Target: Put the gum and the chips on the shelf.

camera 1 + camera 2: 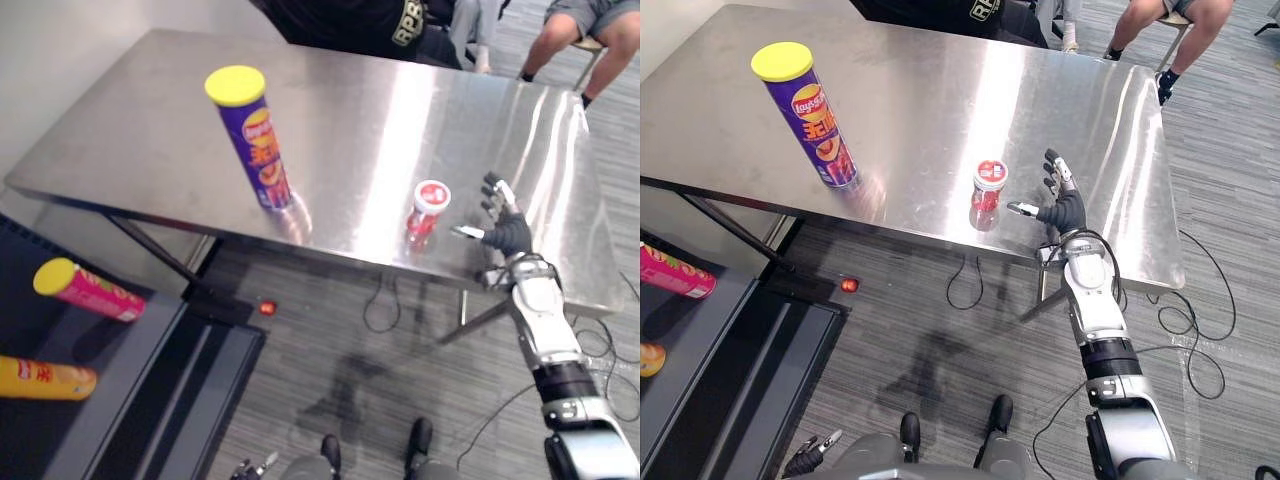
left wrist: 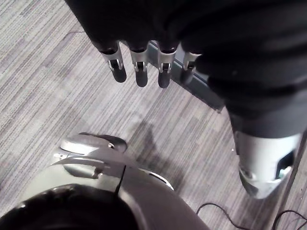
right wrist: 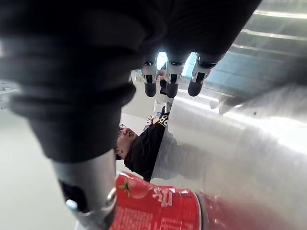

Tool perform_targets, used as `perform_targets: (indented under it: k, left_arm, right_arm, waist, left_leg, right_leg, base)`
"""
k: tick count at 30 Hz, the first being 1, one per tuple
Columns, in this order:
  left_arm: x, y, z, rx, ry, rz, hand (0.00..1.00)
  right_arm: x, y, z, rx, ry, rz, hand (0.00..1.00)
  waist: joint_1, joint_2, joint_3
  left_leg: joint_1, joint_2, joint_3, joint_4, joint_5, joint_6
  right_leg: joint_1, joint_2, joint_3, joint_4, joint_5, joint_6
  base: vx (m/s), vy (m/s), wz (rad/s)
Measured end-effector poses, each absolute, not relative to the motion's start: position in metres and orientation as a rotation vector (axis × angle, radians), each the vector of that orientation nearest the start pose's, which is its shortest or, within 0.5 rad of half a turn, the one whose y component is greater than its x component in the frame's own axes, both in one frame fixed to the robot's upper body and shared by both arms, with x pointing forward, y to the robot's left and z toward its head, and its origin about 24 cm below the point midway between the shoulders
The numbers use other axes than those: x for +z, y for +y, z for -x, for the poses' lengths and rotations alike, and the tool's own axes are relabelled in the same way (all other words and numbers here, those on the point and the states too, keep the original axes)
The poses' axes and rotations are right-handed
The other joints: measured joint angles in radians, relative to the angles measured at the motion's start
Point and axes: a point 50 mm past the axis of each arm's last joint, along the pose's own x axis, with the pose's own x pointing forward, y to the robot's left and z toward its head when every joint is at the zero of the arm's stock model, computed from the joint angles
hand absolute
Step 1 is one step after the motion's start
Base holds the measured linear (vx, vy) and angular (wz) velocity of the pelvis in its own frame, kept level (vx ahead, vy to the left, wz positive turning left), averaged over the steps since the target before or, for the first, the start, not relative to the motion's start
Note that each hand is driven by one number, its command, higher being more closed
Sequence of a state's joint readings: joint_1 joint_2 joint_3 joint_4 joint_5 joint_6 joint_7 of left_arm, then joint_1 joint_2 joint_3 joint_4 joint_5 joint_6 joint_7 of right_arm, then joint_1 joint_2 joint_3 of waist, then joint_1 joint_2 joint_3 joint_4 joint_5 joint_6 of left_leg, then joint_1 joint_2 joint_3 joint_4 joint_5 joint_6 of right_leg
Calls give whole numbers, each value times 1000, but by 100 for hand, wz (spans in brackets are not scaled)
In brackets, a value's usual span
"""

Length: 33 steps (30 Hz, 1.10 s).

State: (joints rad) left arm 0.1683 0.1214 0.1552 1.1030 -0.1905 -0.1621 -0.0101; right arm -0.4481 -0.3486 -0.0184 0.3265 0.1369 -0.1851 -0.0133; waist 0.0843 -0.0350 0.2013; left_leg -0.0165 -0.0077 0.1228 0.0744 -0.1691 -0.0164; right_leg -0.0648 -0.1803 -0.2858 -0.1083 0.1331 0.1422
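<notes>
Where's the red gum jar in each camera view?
Left eye view: gum jar near the steel table's front edge, right of centre.
Right eye view: gum jar at mid-picture, same edge.
Right wrist view: its red side, close beside the thumb.
Left wrist view: left hand over carpet instead.
Landmark: open right hand just right of the jar.

orange tube point(image 1: 45, 380) on the shelf point(image 1: 130, 385) runs off the left edge; gum point(image 3: 158, 206) is cut by the right wrist view's edge; person point(image 1: 350, 25) behind the bench point(image 1: 150, 130) is cropped.
</notes>
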Motion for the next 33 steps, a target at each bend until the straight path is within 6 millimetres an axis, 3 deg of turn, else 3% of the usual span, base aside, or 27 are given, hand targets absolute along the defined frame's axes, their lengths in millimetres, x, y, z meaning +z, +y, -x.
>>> perform_targets:
  k: [4,18,19,33]
  left_arm:
    - [-162,222,-60,365,1058,119,0]
    - [-159,223,-66,357,1037,106,0]
    - [-160,223,-66,358,1041,106,0]
    - [-158,225,-71,373,1021,96,0]
  right_arm:
    - [129,-193,-335,25,-319,191,0]
    - [141,-180,-341,57,-358,183,0]
    - [141,-177,-342,58,-360,168,100]
    - [146,-158,-344,81,-384,122,100]
  waist:
    - [4,-10,15]
    - [10,-17,36]
    - [9,-17,37]
    - [28,-23,44]
  left_leg:
    - [-8,-5,-10,0,2,3]
    - [-14,-9,-25,0,3,4]
    - [-14,-9,-25,0,3,4]
    - [-14,-9,-24,0,3,4]
  right_leg:
    - [-3,-6,-9,0,0,1]
    - [-2,-11,-30,0,17,-4]
    - [-2,-11,-30,0,17,-4]
    - [-1,-12,-31,0,18,-3]
  base:
    - [6,4,9]
    - [6,0,3]
    - [0,0,0]
    - [0,0,0]
